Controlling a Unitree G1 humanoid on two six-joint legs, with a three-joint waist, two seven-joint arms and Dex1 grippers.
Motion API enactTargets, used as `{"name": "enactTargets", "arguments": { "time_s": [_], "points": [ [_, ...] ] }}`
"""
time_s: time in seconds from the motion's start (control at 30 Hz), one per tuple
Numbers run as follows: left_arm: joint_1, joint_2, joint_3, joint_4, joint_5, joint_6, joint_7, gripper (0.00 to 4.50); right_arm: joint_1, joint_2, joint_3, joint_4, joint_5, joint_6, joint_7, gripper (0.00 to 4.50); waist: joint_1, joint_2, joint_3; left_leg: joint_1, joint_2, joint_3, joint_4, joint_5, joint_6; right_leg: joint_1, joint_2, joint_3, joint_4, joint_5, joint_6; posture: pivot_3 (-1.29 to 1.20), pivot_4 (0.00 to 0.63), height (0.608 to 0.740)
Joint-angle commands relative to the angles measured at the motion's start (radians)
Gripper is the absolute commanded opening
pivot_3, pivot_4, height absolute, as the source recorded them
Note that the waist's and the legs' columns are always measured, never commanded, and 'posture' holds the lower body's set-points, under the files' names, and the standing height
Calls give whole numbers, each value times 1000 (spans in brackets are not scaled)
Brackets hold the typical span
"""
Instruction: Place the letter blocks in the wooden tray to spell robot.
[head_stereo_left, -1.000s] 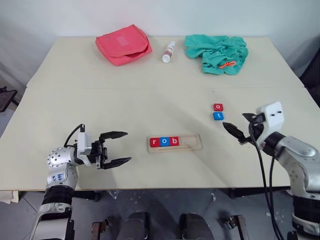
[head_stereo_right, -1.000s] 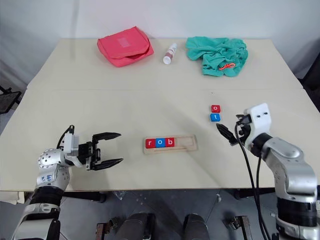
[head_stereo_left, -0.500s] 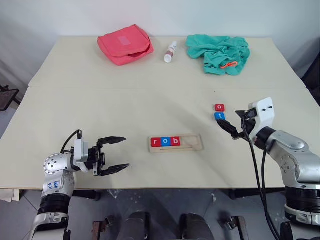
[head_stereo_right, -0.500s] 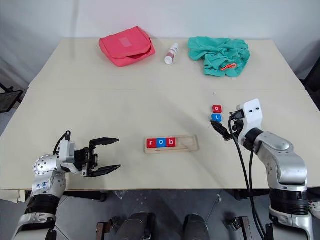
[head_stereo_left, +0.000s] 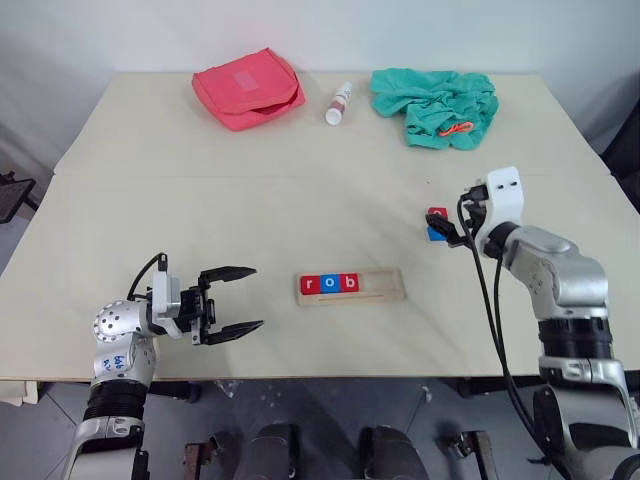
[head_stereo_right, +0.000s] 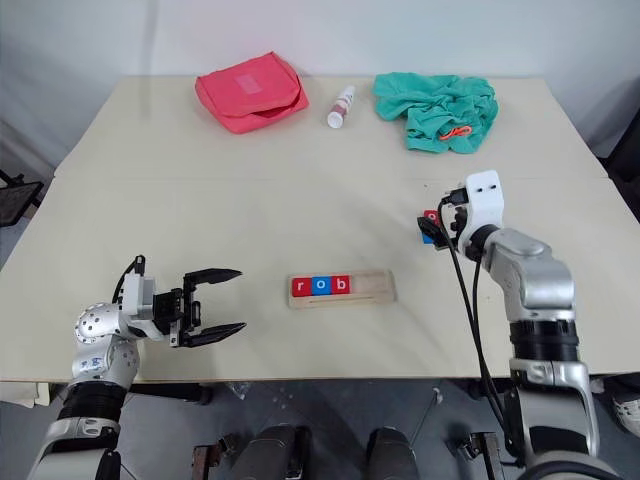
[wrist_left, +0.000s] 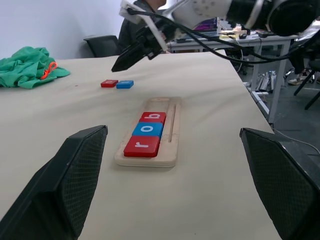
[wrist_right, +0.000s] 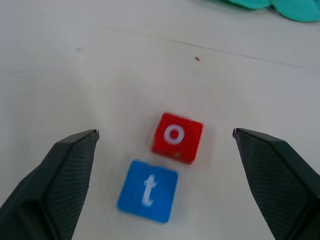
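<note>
The wooden tray (head_stereo_left: 386, 285) lies at the table's front centre, with letter blocks red r (head_stereo_left: 309, 284), blue o (head_stereo_left: 329, 283) and red b (head_stereo_left: 349, 283) filling its left part. Two loose letter blocks sit to its right and further back: red o (wrist_right: 177, 137) and blue t (wrist_right: 148, 190), one behind the other and touching. My right gripper (head_stereo_left: 445, 230) hovers just over them, open, with both blocks between its fingers in the right wrist view. My left gripper (head_stereo_left: 256, 297) stands open and empty to the left of the tray, pointing at it.
A pink pouch (head_stereo_left: 248, 86), a small white bottle (head_stereo_left: 338, 103) and a crumpled teal cloth (head_stereo_left: 435, 105) lie along the table's far edge. Bare tabletop (head_stereo_left: 250, 200) stretches between them and the tray.
My right gripper has reached forward and to the left, from beside the loose blocks to over them, still open. The left gripper has stayed in place.
</note>
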Motion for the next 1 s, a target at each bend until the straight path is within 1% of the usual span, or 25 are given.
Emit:
{"name": "enactTargets", "arguments": {
  "time_s": [0.03,0.13,0.2,0.47,0.77,0.87,0.93,1.0],
  "points": [
    [17,-2,5,-23,-8,-16,-10,4500,-79,9,22,129,-52,-62,-16,4484,-2,0,0,0,0,0,0,0,0,0,0,0,0,0,0,0,150,740],
    [48,-8,13,-47,-11,-24,7,4500,-160,27,45,297,-99,-138,-29,4484,-18,0,0,0,0,1,0,0,0,0,0,0,0,0,0,0,150,740],
    [67,-11,15,-66,-12,-24,17,4500,-187,36,48,347,-108,-164,-17,4484,-22,0,0,0,0,0,-1,0,0,0,0,0,0,0,0,0,150,740],
    [111,-19,15,-111,-12,-26,51,4500,-227,54,59,435,-127,-201,2,4484,-24,0,0,0,0,-1,-2,0,0,0,0,0,0,0,0,0,150,740],
    [102,-40,4,-100,-3,-43,71,4500,-251,95,59,495,-155,-201,-36,4484,-25,0,0,0,0,-1,-1,0,0,0,0,0,0,0,0,0,150,740],
    [93,-38,5,-87,-2,-46,70,4500,-251,108,48,492,-155,-203,-62,3898,-26,0,0,0,0,0,-1,0,0,0,0,0,0,0,0,0,150,740],
    [92,-39,5,-85,-3,-49,70,4500,-240,112,48,468,-152,-194,-63,3291,-25,0,0,0,1,0,-1,0,0,0,0,0,1,0,0,0,150,740],
    [94,-40,5,-87,-4,-49,71,4500,-232,114,48,450,-152,-185,-64,2532,-24,0,0,0,0,-1,-1,0,0,0,0,0,1,0,0,0,150,740]
  ]
}}
